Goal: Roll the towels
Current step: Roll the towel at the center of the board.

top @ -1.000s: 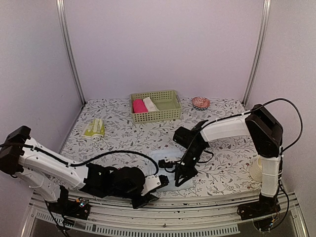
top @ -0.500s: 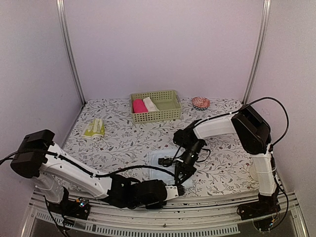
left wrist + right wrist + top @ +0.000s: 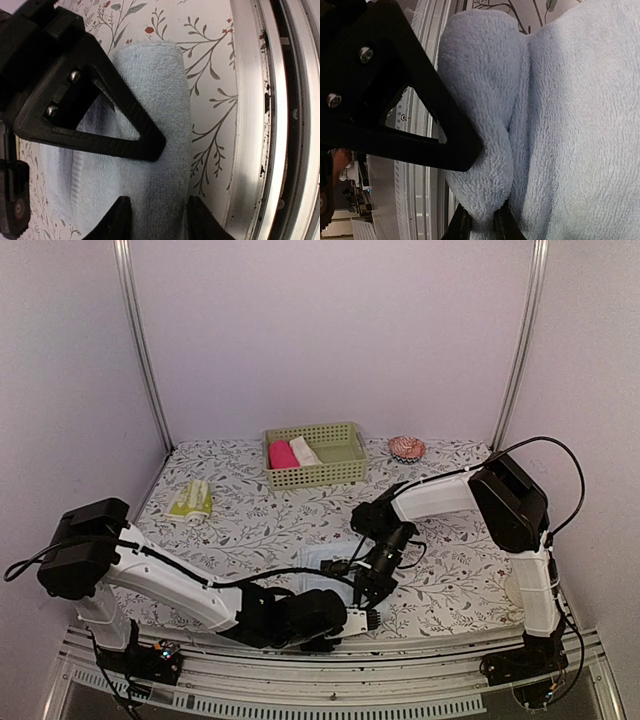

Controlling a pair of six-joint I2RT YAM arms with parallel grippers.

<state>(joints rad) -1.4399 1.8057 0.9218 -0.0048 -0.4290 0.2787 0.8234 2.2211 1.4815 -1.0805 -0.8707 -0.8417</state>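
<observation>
Light blue towel (image 3: 160, 75) sat right at my jaws, by the table's near edge, with its near border turned over into a thick, soft fold. My right gripper (image 3: 482, 227) had its jaws almost closed, pinching that fold between the fingertips. My left gripper (image 3: 161, 220) met the same fold from the other side. Its fingers stood partly apart with the cloth between them, and I could not tell whether they pressed on it. The two grippers were so close that one black triangular finger of each filled the other's wrist view, in front of the blue cloth.

Just beside my left jaws, past the fold, ran the metal rail (image 3: 252, 125) at the table's edge. The yellow-green towel (image 3: 190, 500) lay well off to the left of both jaws, a small bundle on the flowered table cover (image 3: 450, 540). Well beyond my jaws, toward the back wall, stood a green basket (image 3: 345, 480). It held a pink roll (image 3: 282, 455) and a cream-white roll (image 3: 304, 450) side by side, and a round pink thing (image 3: 406, 448) lay to its right.
</observation>
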